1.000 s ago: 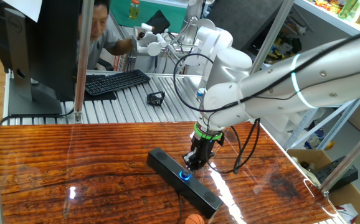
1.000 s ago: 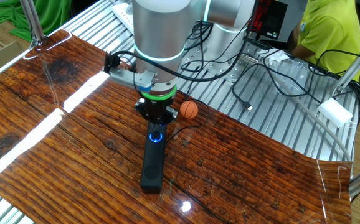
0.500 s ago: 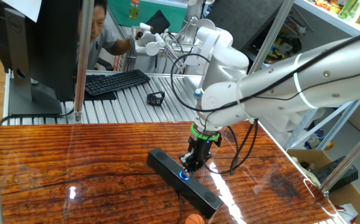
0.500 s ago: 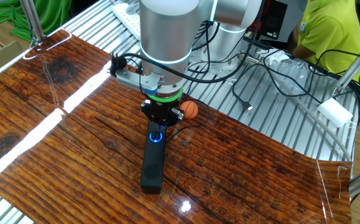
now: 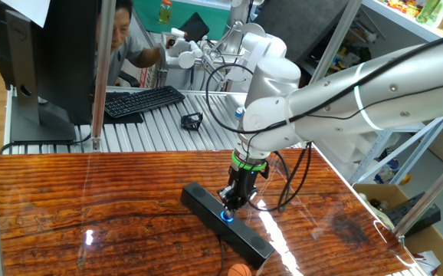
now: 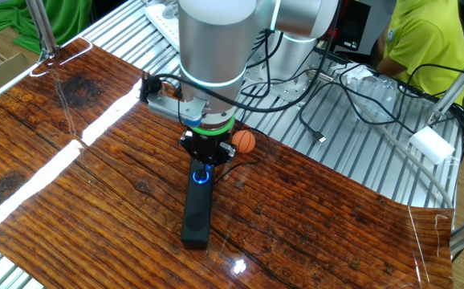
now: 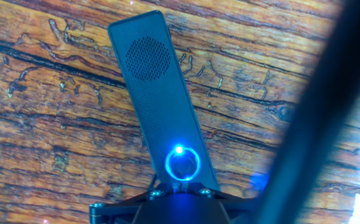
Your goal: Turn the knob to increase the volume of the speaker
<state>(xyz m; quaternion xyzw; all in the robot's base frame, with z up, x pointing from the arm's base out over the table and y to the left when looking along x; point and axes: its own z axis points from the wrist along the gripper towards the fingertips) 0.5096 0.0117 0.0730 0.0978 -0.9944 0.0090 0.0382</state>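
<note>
A: Blue ring on the knob (image 7: 182, 165) glows mid-speaker (image 6: 197, 205), which lies on the wood table (image 5: 68, 207). Over the last second the gripper (image 5: 229, 203) slid left and closer, now right above the knob. Looks like it's lining up for the twist.

B: Fingers open or gripping?

A: Closed, though tips are cut off in the hand view.

Speaker (image 7: 161, 106) lies flat on wood-grain tabletop (image 7: 49, 124), tilted, round mesh grille (image 7: 147, 58) at far end. Knob (image 7: 182, 165) on speaker's near part, blue ring lit, bright dot at ring's top. Gripper (image 7: 175, 198) dark, low in frame, just beside knob; fingers closed. Blurred dark bar (image 7: 311, 130) crosses right side
</note>
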